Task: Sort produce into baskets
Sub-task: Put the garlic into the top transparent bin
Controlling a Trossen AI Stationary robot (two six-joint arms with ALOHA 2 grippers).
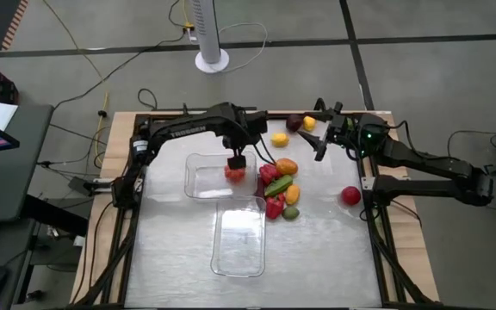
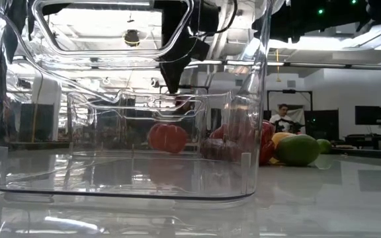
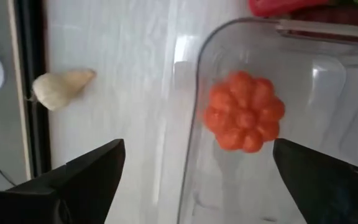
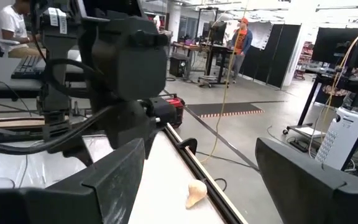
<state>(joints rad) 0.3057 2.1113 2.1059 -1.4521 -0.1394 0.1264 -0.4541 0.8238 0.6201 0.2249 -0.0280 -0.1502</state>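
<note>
My left gripper (image 1: 238, 161) is open over the right end of the far clear basket (image 1: 198, 181). An orange-red ribbed piece (image 3: 244, 111) lies on that basket's floor right below its fingers (image 3: 98, 165); the low view shows the piece (image 2: 167, 137) under the gripper (image 2: 175, 79). A whitish piece (image 3: 61, 88) lies on the table outside the basket. The second clear basket (image 1: 239, 250) stands nearer. A pile of red, green and orange produce (image 1: 278, 185) lies right of the baskets. My right gripper (image 1: 321, 148) is open and empty, raised over the far right.
A red piece (image 1: 350, 195) lies alone at the right. Yellow (image 1: 280, 139), maroon (image 1: 294, 123) and another yellow piece (image 1: 309, 123) lie at the far edge. The table's black frame (image 1: 377, 224) runs along its sides. People stand in the room beyond (image 4: 238, 37).
</note>
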